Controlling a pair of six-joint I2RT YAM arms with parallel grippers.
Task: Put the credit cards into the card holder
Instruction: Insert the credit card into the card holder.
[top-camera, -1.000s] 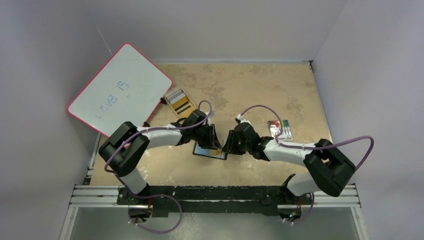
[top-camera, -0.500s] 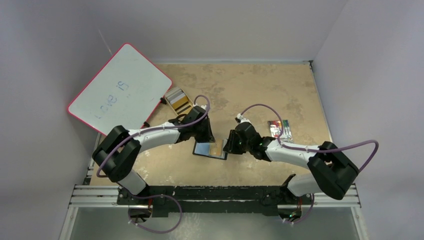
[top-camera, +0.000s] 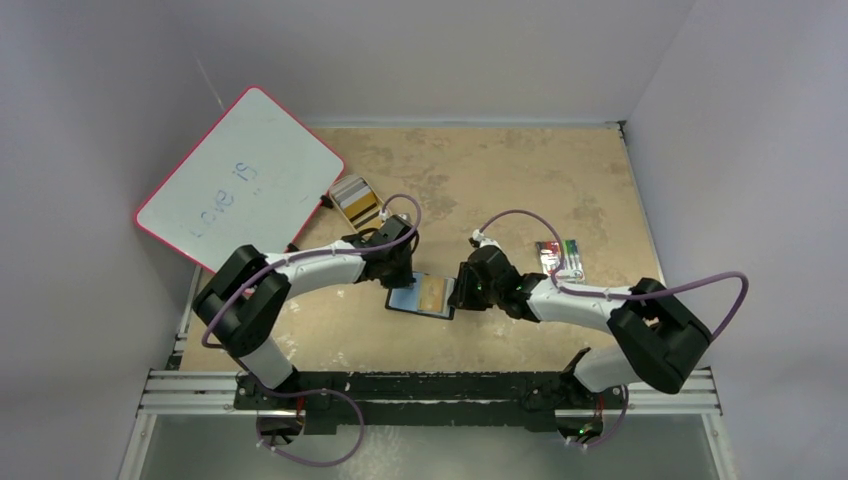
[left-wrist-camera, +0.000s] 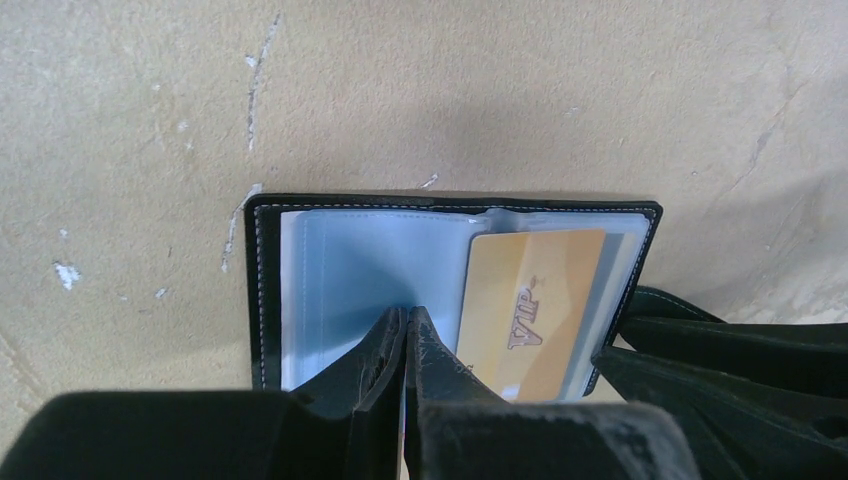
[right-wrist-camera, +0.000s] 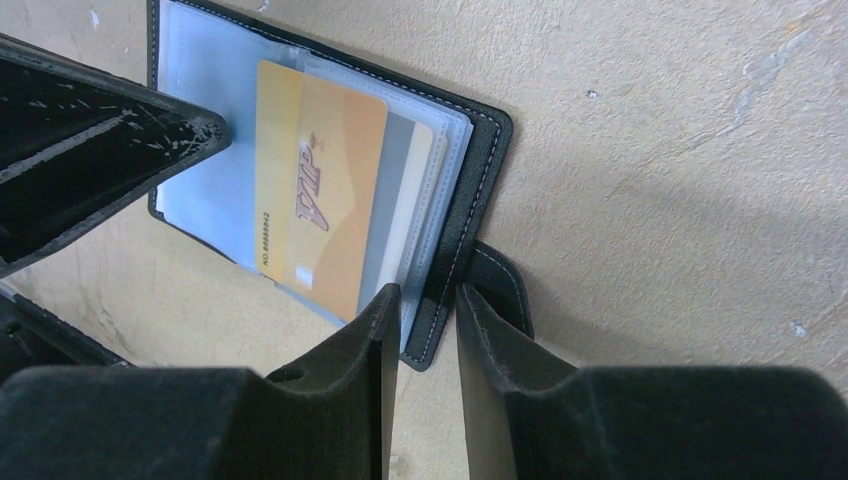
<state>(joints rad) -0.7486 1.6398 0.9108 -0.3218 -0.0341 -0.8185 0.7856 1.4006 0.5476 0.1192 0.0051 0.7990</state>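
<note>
- Top view: the card holder (top-camera: 420, 298) lies open mid-table, with the left gripper (top-camera: 407, 280) on its left half and the right gripper (top-camera: 453, 294) at its right edge.
- Left wrist: fingers pressed together, tips on the blue lining. A gold credit card (left-wrist-camera: 530, 310) sits in the right-hand sleeve.
- Right wrist: fingers pinch the holder's edge, just beside the snap tab (right-wrist-camera: 500, 285).

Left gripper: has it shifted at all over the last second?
Yes. The left gripper has shifted a little across the card holder, toward the whiteboard.
</note>
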